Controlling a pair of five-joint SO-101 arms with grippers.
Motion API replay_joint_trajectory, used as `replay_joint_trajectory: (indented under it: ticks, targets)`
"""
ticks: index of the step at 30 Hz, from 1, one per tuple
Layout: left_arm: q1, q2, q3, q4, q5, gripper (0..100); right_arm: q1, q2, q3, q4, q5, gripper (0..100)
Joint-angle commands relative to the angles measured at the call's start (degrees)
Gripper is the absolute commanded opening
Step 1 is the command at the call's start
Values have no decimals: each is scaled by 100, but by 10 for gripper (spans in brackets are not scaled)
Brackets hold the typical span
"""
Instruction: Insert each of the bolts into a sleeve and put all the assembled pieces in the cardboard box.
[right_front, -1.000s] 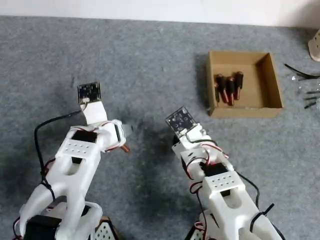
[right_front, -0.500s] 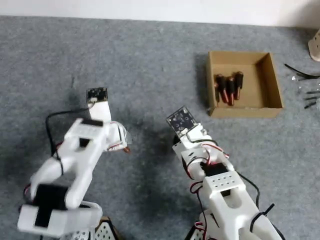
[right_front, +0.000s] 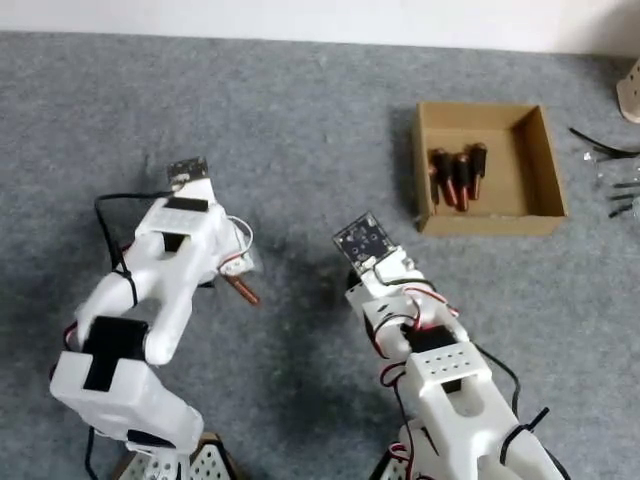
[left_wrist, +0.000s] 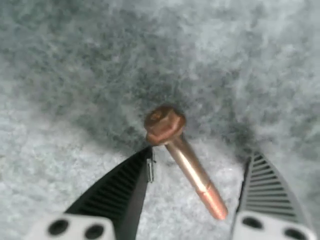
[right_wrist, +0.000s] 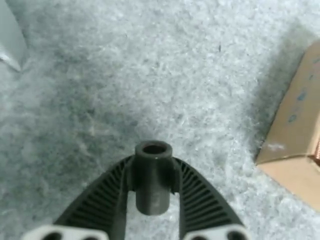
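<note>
Your left arm (right_front: 150, 290) has folded back and lowered its gripper to the carpet over the last second. Its wrist has tipped, so more of the bolt (right_front: 243, 290) now shows past the fingers. Your right arm (right_front: 440, 370) has not shifted.

The left gripper (left_wrist: 200, 155) has its jaws wide apart, straddling the bolt. The bolt lies on the grey carpet (right_front: 300, 130) between them, head away from the wrist and tip back toward the palm. Its shaft slants across the gap, clear of both fingers, so nothing is clamped. I judge you are lined up to close on it, not carrying it.

The right gripper (right_wrist: 153, 165) is closed on the sleeve (right_wrist: 152, 185), with the open bore pointing out past the fingertips. That reads as a socket held ready for the bolt. It waits between the left arm and the cardboard box (right_front: 490, 225), so a finished piece would have a short way to go. Several assembled pieces (right_front: 455, 175) already lie together in the box, near one wall.

The high view gives you the layout: bolt, both arms and box, with the bolt well apart from the box. From above, the right wrist's own board covers the sleeve. The right wrist view adds the grip, the clear bore and a corner of the box near by. The left wrist view gives you what the high view cannot: the gap on each side of the bolt's shaft, and which way the head points.
</note>
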Motion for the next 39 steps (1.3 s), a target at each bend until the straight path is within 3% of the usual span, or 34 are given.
replay_joint_trajectory:
  ticks: [1, 9, 15, 23, 31, 39]
  targets:
    - [-198, 22, -233, -35, 105, 270, 84, -136, -75, -189, -53, 5]
    - [-479, 31, -180, -308, 114, 245, 84, -136, -75, -189, -44, 5]
    - [-488, 224, 13, -791, 97, 0, 84, -136, -75, -189, -44, 5]
    - [-409, 242, 40, -905, 105, 5, 92, -136, -75, -189, -35, 5]
    - [119, -207, 242, -914, 79, 5, 92, -136, -75, -189, -35, 5]
    - [145, -1349, 681, -932, -246, 4, 92, -136, -75, -189, -35, 5]
